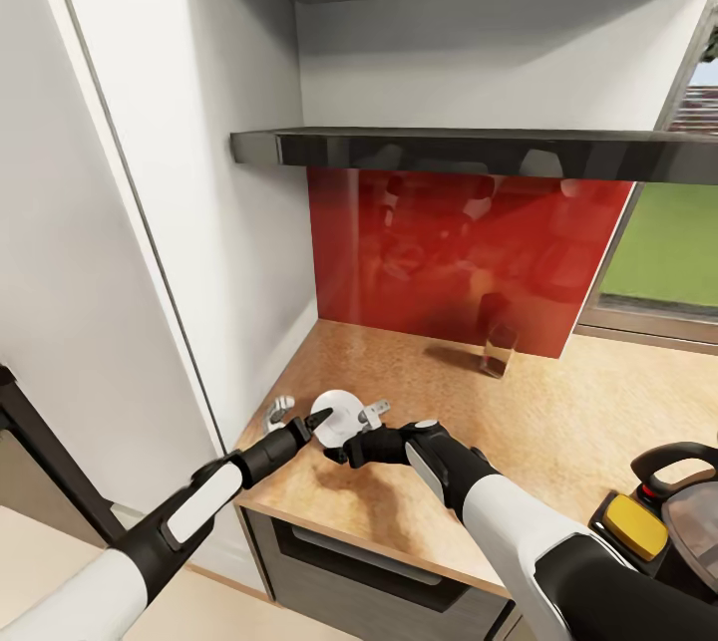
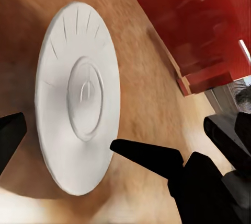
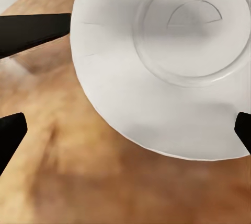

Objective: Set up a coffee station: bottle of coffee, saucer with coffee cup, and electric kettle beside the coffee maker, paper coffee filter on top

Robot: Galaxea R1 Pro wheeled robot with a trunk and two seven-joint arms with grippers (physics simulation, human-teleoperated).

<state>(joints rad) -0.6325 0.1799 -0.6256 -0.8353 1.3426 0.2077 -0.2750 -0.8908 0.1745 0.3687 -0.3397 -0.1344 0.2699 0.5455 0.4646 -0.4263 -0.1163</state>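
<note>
The white saucer lies on the wooden countertop near its front left corner. My left gripper is open, with its fingers on either side of the saucer; one fingertip is at the rim. My right gripper hovers just in front of the saucer, also open, its fingers spread wide with nothing between them. A drinking glass stands by the red backsplash. I cannot tell whether the saucer rests on the counter or is slightly lifted.
A dark shelf runs above the counter, with a white wall panel to the left. A dark appliance with a black handle and yellow button sits at the counter's front right. A window is at the right.
</note>
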